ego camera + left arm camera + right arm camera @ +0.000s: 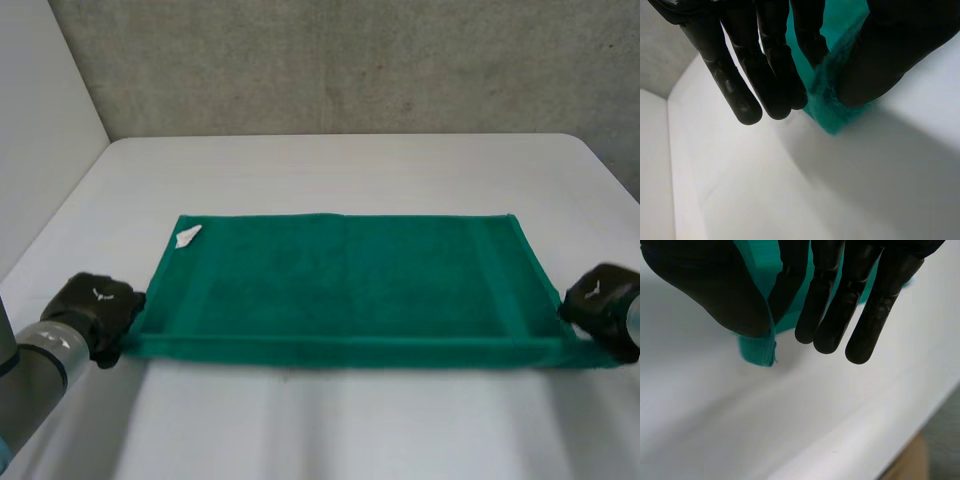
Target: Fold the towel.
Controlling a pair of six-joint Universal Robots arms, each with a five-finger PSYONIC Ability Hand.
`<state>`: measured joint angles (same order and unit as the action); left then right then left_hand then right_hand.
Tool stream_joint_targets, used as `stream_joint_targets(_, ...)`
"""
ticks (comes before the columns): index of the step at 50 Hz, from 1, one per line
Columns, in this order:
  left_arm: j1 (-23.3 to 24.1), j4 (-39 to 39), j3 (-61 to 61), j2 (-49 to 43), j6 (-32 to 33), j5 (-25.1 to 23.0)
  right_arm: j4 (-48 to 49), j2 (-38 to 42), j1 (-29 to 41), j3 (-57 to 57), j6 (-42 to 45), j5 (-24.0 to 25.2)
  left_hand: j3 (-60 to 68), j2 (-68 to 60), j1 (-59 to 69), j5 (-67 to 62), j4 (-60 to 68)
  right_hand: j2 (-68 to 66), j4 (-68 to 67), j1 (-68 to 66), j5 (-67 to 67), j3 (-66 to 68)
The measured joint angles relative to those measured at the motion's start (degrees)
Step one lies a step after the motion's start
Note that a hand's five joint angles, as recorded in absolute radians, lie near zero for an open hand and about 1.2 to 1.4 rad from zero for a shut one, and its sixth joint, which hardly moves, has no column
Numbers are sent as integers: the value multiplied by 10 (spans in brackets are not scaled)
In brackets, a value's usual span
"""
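A green towel lies flat and spread out on the white table, with a small white tag near its far left corner. My left hand pinches the towel's near left corner between thumb and fingers. At the other end my right hand pinches the near right corner between its thumb and fingers. Both corners sit just above the tabletop.
A grey concrete wall rises behind the table's far edge. A white panel stands along the left side. Bare tabletop lies in front of the towel and beyond it.
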<state>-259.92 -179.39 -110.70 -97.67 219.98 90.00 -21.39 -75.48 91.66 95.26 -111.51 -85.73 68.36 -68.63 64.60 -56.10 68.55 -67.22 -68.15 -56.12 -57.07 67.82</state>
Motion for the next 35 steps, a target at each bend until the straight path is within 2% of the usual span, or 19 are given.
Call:
stream_joint_targets(5,10,-57,37,-24,-19,-8,60,26,18,-34,-54,6,0,0,0,0,0,0,0,0,0,0)
stream_joint_targets(11,39,-167,128,-120,-67,-2,148,119,62,-116,-126,12,0,0,0,0,0,0,0,0,-2,0)
stream_joint_targets(14,51,-195,171,-164,-79,3,177,153,72,-149,-138,7,0,0,0,0,0,0,0,0,-2,0)
stream_joint_targets(20,80,-216,316,-286,-86,42,241,247,91,-259,-148,-25,0,0,0,0,0,0,0,0,-2,0)
stream_joint_targets(26,90,-214,457,-392,-82,74,281,328,100,-363,-149,-42,0,0,0,0,0,0,0,0,-2,0)
stream_joint_targets(35,89,-211,583,-493,-77,70,298,434,102,-503,-146,-46,0,0,0,0,0,0,0,0,-2,0)
